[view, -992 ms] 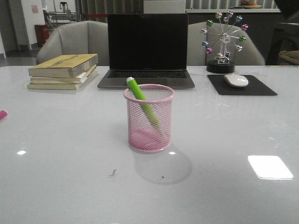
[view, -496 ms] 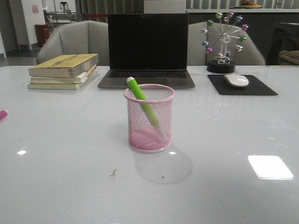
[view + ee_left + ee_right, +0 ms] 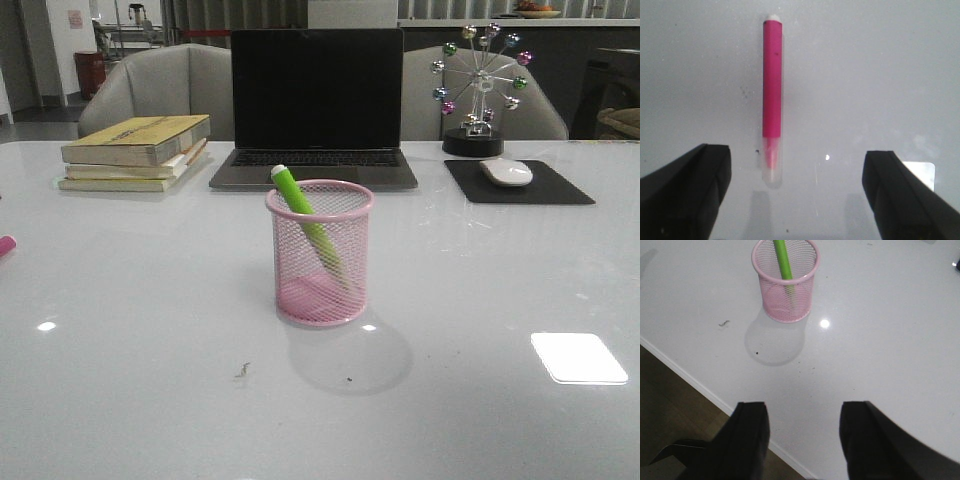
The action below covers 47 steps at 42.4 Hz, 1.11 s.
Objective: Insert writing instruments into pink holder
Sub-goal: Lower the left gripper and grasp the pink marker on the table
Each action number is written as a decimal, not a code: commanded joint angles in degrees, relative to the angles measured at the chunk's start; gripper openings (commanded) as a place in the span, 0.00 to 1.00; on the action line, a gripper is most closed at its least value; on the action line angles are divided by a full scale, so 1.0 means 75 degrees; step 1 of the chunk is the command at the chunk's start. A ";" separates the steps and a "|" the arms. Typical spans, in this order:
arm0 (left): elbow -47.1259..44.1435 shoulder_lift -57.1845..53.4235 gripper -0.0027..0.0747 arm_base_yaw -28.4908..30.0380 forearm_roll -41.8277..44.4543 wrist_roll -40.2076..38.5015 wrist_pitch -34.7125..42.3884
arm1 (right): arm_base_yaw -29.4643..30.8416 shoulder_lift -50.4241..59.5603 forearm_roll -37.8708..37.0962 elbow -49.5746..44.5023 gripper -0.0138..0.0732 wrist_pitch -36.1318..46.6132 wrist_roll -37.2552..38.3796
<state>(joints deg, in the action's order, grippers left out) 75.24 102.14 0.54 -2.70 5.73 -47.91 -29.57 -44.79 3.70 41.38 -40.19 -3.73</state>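
The pink wire-mesh holder (image 3: pixel 319 254) stands upright mid-table, also in the right wrist view as the holder (image 3: pixel 786 285). A green marker (image 3: pixel 306 223) leans inside it, white end up and out over the rim; the right wrist view shows that marker (image 3: pixel 783 260) too. The pink-red marker (image 3: pixel 772 85) lies flat on the white table, its clear-capped end toward my left gripper (image 3: pixel 796 192). That gripper hangs above it, open, with nothing between the fingers. A sliver of the pink-red marker (image 3: pixel 5 245) shows at the front view's left edge. My right gripper (image 3: pixel 802 440) is open and empty over the table's near edge.
Behind the holder sit an open laptop (image 3: pixel 315 105), a stack of books (image 3: pixel 135 152) at back left, and a mouse (image 3: pixel 506 172) on a black pad with a ferris-wheel ornament (image 3: pixel 478 90) at back right. The table's near edge (image 3: pixel 695 382) borders dark floor.
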 commanded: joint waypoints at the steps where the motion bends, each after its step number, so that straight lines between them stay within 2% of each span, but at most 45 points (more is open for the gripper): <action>1: 0.0809 0.0297 0.78 0.0020 -0.0110 0.0039 0.0041 | 0.0058 0.0069 -0.0016 0.0225 0.67 0.0459 -0.0041; 20: 0.2753 0.2200 0.78 0.0159 -0.0110 0.0200 -0.0440 | 0.0058 0.0069 -0.0016 0.0225 0.67 0.0459 -0.0041; 39: 0.3076 0.2716 0.78 0.0225 -0.0110 0.0200 -0.0632 | 0.0058 0.0069 -0.0016 0.0225 0.67 0.0451 -0.0041; 43: 0.3076 0.2716 0.71 0.0225 -0.0110 0.0200 -0.0680 | 0.0058 0.0069 -0.0016 0.0225 0.67 0.0449 -0.0041; 47: 0.3076 0.2716 0.55 0.0225 -0.0110 0.0200 -0.0664 | 0.0058 0.0069 -0.0016 0.0225 0.67 0.0449 -0.0041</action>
<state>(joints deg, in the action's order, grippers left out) 96.50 125.73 2.16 -3.11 7.21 -53.52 -29.57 -44.79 3.70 41.38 -40.29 -3.73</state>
